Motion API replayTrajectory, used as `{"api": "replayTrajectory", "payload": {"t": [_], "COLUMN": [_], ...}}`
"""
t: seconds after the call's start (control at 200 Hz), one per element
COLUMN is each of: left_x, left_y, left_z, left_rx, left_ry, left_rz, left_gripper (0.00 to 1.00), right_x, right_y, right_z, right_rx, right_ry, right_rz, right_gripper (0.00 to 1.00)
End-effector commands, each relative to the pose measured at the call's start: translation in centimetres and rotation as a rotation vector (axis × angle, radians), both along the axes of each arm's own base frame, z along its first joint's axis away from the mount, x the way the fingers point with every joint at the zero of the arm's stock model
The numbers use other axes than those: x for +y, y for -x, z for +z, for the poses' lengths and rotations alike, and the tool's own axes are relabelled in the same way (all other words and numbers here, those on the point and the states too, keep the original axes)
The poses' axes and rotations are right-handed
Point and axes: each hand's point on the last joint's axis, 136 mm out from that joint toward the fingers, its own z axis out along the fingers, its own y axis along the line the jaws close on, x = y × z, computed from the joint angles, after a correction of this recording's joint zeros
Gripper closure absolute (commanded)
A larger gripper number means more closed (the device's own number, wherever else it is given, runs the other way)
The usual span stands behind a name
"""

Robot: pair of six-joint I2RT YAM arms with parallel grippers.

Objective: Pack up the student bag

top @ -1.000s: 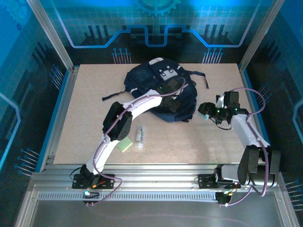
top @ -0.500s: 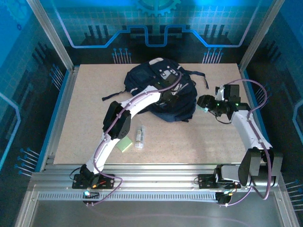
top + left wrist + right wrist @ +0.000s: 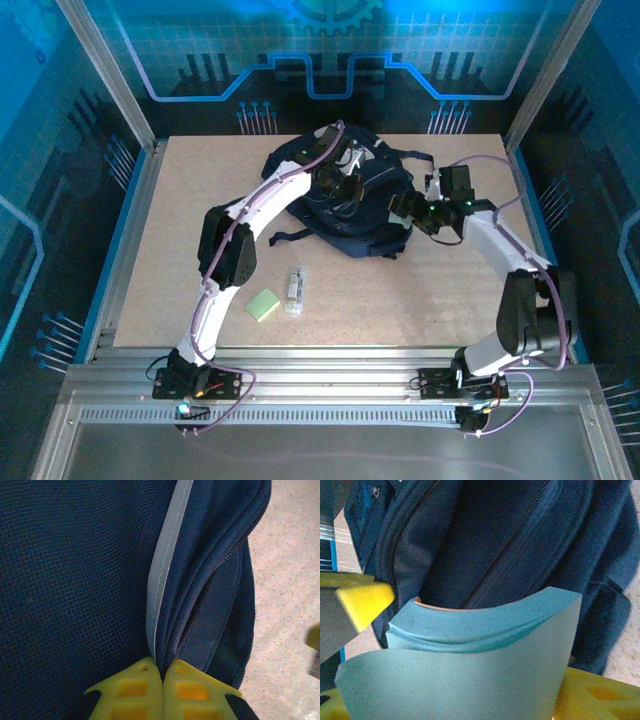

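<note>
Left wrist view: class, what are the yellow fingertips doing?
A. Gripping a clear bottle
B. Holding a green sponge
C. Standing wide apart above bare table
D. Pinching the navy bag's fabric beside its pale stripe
D: the left gripper has its fingertips pressed together on a fold of the student bag, right at the near end of the pale stripe.

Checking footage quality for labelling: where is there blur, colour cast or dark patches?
Top external: blue cast from the backdrop, student bag nearly black. Left wrist: mesh sharp, yellow fingers soft. Right wrist: teal booklet blurred up close, bag dim.
</note>
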Motion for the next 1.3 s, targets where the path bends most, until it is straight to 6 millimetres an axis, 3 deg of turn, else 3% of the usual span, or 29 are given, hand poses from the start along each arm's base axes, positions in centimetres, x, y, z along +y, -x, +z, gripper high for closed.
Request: {"api": "replayTrajectory", "payload": {"t": [0.0, 0.1, 0.175, 0.27, 0.405, 0.48, 0.635, 0.7, 0.8, 0.885, 1.091, 1.196, 1.296], "left_x": [0.2, 0.6, 0.6, 0.8, 0.9, 0.7, 0.6, 0.7, 0.6, 0.6, 0.6, 0.2, -0.3], "left_y": [-0.1, -0.4, -0.4, -0.5, -0.9, -1.0, -1.2, -1.2, -1.3, -1.4, -1.1, -0.7, -0.2], "left_z": [7.6, 8.4, 8.5, 8.4, 8.4, 8.4, 8.9, 9.2, 9.5, 9.7, 10.1, 10.0, 9.7], "left_rx": [-0.081, -0.098, -0.098, -0.097, -0.094, -0.083, -0.087, -0.093, -0.099, -0.094, -0.080, -0.072, -0.067], "left_ry": [0.142, 0.152, 0.152, 0.155, 0.173, 0.200, 0.215, 0.214, 0.218, 0.220, 0.213, 0.214, 0.208], "left_rz": [0.004, 0.006, 0.005, 0.013, 0.037, 0.043, 0.047, 0.048, 0.049, 0.053, 0.045, 0.033, 0.019], "left_gripper": [1.00, 1.00, 1.00, 1.00, 1.00, 1.00, 1.00, 1.00, 1.00, 1.00, 1.00, 1.00, 1.00], "right_x": [2.0, 3.8, 5.0, 5.3, 4.6, 4.4, 4.6, 4.1, 2.9, 2.7, 4.7, 6.1, 8.1], "right_y": [-3.2, -5.1, -6.3, -6.4, -6.0, -5.9, -5.6, -5.1, -4.7, -5.0, -7.0, -8.6, -9.7], "right_z": [1.1, 0.2, -0.2, -0.8, -1.3, -2.1, -2.8, -3.0, -3.5, -3.7, -3.0, -3.3, -3.5], "right_rx": [-0.050, -0.030, 0.004, 0.036, 0.020, 0.030, 0.007, 0.010, 0.009, 0.001, -0.074, -0.083, -0.086], "right_ry": [-0.010, 0.002, -0.008, -0.009, -0.038, -0.046, -0.093, -0.060, 0.003, 0.017, -0.091, -0.128, -0.151], "right_rz": [-0.009, 0.008, 0.042, 0.055, 0.024, 0.013, 0.005, -0.005, -0.018, -0.002, 0.010, 0.020, 0.044], "right_gripper": [0.35, 0.31, 0.19, 0.01, 0.01, 0.06, 0.29, 0.28, 0.19, 0.20, 0.52, 0.78, 0.79]}}
